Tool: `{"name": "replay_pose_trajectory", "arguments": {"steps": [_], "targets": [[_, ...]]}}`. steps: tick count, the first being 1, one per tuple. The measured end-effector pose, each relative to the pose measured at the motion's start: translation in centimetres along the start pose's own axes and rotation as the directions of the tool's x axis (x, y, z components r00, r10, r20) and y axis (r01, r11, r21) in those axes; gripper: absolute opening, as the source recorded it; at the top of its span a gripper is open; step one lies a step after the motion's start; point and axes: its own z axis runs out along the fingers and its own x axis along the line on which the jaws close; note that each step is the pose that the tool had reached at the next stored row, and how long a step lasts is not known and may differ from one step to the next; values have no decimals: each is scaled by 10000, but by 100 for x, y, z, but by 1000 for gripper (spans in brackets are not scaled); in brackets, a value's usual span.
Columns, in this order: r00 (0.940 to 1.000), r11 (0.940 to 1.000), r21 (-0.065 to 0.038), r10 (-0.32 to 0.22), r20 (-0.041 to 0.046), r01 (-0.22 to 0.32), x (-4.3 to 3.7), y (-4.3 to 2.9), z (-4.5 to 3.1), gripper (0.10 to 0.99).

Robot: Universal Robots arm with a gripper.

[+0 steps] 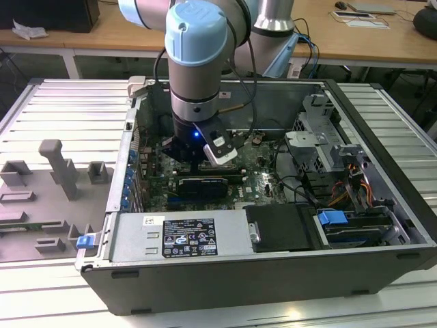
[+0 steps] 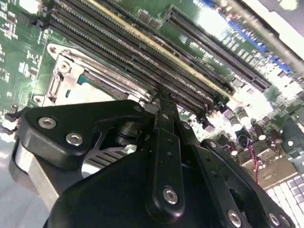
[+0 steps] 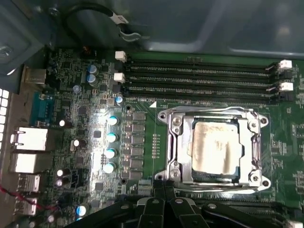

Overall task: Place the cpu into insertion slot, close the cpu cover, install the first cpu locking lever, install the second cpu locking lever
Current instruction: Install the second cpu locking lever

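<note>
A: Where is the cpu (image 3: 214, 147) being seen?
B: In the slot (image 3: 176, 152), framed by the closed cover (image 3: 213, 114).
A: Gripper (image 3: 164, 186)?
B: Fingers are being held together, empty, beside the slot.

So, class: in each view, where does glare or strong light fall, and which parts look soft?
In the first wrist view, the cpu top shines pale. In the second wrist view, glare washes the board's far edge and the gripper looks soft up close. In the exterior view, a blue light glows on the arm's wrist.
</note>
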Motion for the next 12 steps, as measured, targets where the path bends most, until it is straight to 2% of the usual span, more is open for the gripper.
{"name": "replay_pose_trajectory", "arguments": {"steps": [2, 5, 7, 9, 12], "targets": [[10000, 9999, -93, -39, -7, 39, 1, 0, 7, 106], [9999, 9998, -172, -101, -17, 100, 4, -9, 45, 106], [9999, 9998, -186, -116, -18, 116, 5, -10, 52, 106], [9999, 9997, -203, -117, -5, 117, 3, -4, 30, 106], [9999, 9997, -194, -116, -13, 116, 3, 10, -63, 106]]}}
